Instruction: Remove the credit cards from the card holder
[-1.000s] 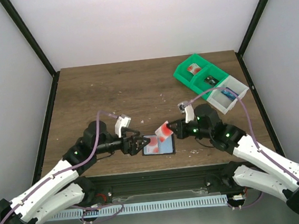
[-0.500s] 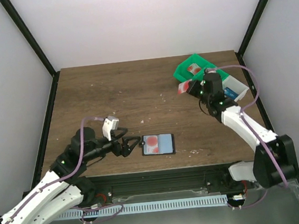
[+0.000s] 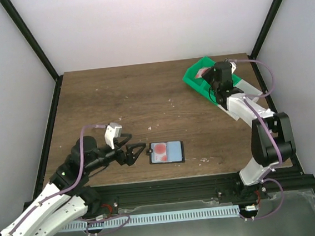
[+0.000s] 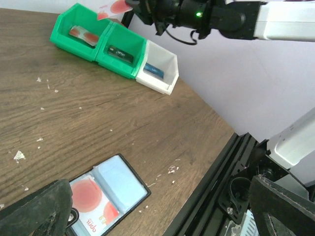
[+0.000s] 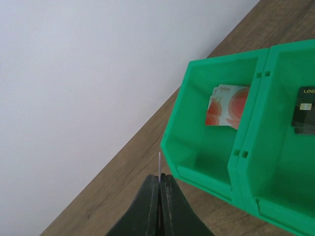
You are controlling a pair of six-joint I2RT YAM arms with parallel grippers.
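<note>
Right claw (image 5: 160, 178) is seen clenched on a credit card (image 4: 114, 7), pale with a red circle. In the right wrist view only the card's thin edge is visible between the shut fingertips. The card is held in the air at the outer rim of the end compartment of the green bin (image 5: 206, 174), at the far right of the tabletop (image 3: 122, 99).

One more red-marked card (image 5: 226, 105) is noted lying flat inside that compartment. A dark card (image 5: 305, 115) lies in the neighbouring green compartment. A white bin (image 4: 165, 58) is joined on beyond.

The card holder (image 3: 166, 151) is found unfolded flat near the front edge of the tabletop, well apart from the bins. A red-circle card (image 4: 86, 194) is seated in its left panel.

Left claw (image 3: 140, 153) is released, jaws spread wide, high above the tabletop and just left of the holder. Nothing is gripped.
</note>
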